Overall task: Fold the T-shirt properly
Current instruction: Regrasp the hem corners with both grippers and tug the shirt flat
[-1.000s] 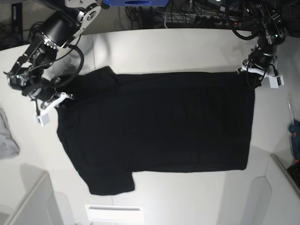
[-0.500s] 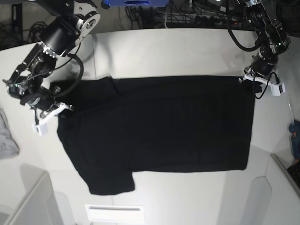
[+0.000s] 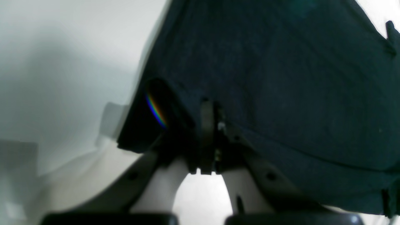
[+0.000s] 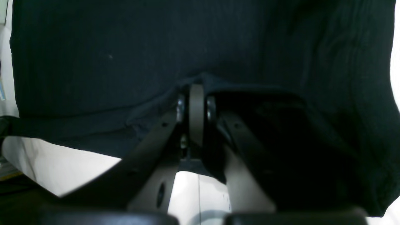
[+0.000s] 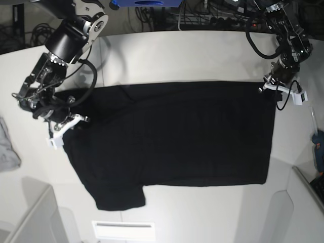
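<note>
Right claw (image 5: pixel 59 132) is clamped on the shirt (image 5: pixel 172 136) at its shoulder edge. The shirt lies spread on the worktop (image 5: pixel 177 55); light, limp cloth, best gripped at hems and corners. Left claw (image 5: pixel 279 90) pinches the far hem corner.

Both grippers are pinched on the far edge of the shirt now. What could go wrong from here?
Three risks, as I judge them:
1. The left gripper and right gripper each pinch only a small fold of the T-shirt, so the cloth may slip out when pulled.
2. The near sleeve lies loose and could bunch or drag.
3. The grips sit at different heights across the table, so the fold may come out skewed.
</note>
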{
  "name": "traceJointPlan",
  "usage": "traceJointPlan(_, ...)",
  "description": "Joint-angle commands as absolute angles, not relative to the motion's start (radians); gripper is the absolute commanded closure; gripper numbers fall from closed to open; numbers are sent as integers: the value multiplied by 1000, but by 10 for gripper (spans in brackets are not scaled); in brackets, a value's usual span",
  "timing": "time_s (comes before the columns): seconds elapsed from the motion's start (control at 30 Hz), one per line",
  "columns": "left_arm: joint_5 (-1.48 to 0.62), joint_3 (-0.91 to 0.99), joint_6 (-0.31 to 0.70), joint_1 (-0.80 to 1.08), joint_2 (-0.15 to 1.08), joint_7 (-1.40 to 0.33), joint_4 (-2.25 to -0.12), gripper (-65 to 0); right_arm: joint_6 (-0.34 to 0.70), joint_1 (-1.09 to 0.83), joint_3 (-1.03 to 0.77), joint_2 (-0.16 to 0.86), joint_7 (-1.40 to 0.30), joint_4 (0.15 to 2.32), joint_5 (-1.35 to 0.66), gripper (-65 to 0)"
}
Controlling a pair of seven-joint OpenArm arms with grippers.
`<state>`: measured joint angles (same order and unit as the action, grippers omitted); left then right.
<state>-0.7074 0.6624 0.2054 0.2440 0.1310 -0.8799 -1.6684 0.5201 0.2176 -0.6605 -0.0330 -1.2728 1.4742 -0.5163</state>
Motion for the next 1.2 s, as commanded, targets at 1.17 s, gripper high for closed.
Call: traceJointPlan(1.17, -722, 661, 171, 163, 143, -863, -1653, 0, 464, 242, -654, -5, -1199, 1491, -542, 0)
